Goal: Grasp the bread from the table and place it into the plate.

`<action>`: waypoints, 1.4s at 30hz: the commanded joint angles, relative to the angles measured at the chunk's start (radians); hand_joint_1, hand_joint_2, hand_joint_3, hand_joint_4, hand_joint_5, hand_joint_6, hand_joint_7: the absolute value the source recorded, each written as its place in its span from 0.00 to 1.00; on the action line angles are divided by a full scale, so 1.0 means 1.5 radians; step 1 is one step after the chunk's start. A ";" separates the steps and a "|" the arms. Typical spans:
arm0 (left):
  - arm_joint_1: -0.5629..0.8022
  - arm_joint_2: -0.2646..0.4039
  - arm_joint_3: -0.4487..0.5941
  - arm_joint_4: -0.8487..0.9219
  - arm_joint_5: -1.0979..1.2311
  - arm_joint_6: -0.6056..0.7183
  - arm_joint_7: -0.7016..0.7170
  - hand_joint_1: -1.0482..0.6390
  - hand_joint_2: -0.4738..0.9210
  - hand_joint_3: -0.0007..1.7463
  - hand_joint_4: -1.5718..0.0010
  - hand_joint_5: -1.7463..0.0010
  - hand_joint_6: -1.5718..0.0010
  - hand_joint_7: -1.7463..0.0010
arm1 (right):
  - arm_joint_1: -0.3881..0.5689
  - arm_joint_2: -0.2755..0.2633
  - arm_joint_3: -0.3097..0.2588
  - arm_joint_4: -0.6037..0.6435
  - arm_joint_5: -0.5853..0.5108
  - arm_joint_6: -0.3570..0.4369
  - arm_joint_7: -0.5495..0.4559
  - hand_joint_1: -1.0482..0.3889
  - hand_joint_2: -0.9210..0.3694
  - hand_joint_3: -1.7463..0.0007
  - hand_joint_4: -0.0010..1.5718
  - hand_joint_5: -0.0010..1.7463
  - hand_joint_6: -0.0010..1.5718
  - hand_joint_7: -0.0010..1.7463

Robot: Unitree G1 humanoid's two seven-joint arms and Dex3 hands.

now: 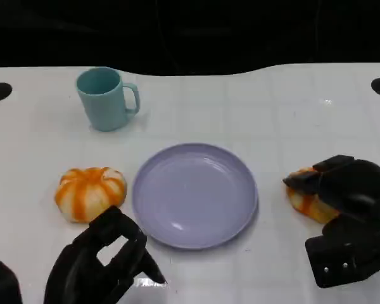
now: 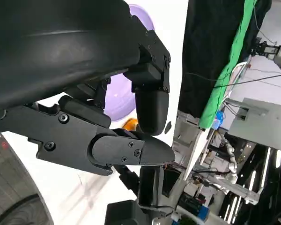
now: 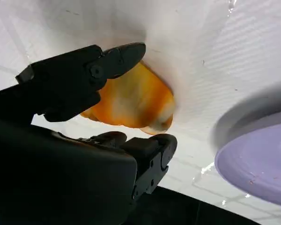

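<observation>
At the frame's right edge, the bread (image 1: 307, 201) lies on the surface beside the plate (image 1: 195, 194). The right robot hand (image 1: 345, 209) brackets it; whether it grips is unclear. Probably soft and light, best taken across its sides.

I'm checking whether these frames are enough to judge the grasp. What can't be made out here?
- Bread by the right hand: in the head view the hand covers most of it; whether the fingers actually press it is unclear in the right wrist view.
- Plate: in the left wrist view the left hand hides most of it.
- Left hand: cut off by the head view's bottom edge.
</observation>
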 commanded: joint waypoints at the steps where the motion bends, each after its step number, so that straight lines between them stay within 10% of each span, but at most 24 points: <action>1: 0.006 0.006 0.002 -0.010 0.001 -0.002 0.005 0.25 1.00 0.16 0.57 0.00 0.70 0.04 | -0.019 -0.020 0.008 0.001 0.003 0.007 0.025 0.51 0.12 1.00 0.17 0.07 0.24 0.00; 8: 0.005 0.006 0.002 -0.011 0.000 -0.001 0.004 0.25 1.00 0.17 0.57 0.00 0.70 0.04 | -0.018 -0.019 0.001 -0.006 0.016 0.012 0.025 0.52 0.10 1.00 0.23 0.07 0.28 0.02; 12: 0.008 0.006 0.000 -0.015 0.002 -0.001 0.005 0.25 1.00 0.17 0.58 0.00 0.70 0.04 | -0.013 -0.006 -0.019 0.007 0.041 -0.015 -0.056 0.61 0.07 1.00 0.57 0.15 0.55 0.05; 17: 0.008 0.007 0.001 -0.015 -0.001 -0.002 0.002 0.26 1.00 0.17 0.59 0.00 0.71 0.04 | -0.026 -0.004 -0.022 0.057 0.072 -0.086 -0.140 0.72 0.02 0.98 0.61 0.87 0.88 0.08; 20: 0.009 0.007 0.001 -0.016 0.000 -0.003 0.002 0.25 1.00 0.17 0.59 0.00 0.71 0.03 | -0.029 -0.003 -0.023 0.075 0.079 -0.109 -0.169 0.72 0.06 0.86 0.59 0.99 0.61 0.70; 22: 0.011 0.008 0.001 -0.018 0.000 -0.003 0.002 0.25 1.00 0.17 0.58 0.00 0.71 0.03 | -0.031 -0.003 -0.024 0.083 0.084 -0.122 -0.186 0.71 0.22 0.64 0.57 1.00 0.51 0.88; 27: 0.013 0.009 0.000 -0.021 0.002 -0.003 0.003 0.25 1.00 0.17 0.58 0.00 0.71 0.03 | -0.031 0.000 -0.028 0.089 0.094 -0.138 -0.220 0.70 0.38 0.43 0.57 1.00 0.45 0.97; 42: 0.011 0.007 0.001 -0.019 -0.001 0.002 0.005 0.26 1.00 0.17 0.59 0.00 0.72 0.04 | -0.017 0.023 -0.071 0.069 0.143 -0.208 -0.311 0.76 0.56 0.20 0.64 1.00 0.58 0.84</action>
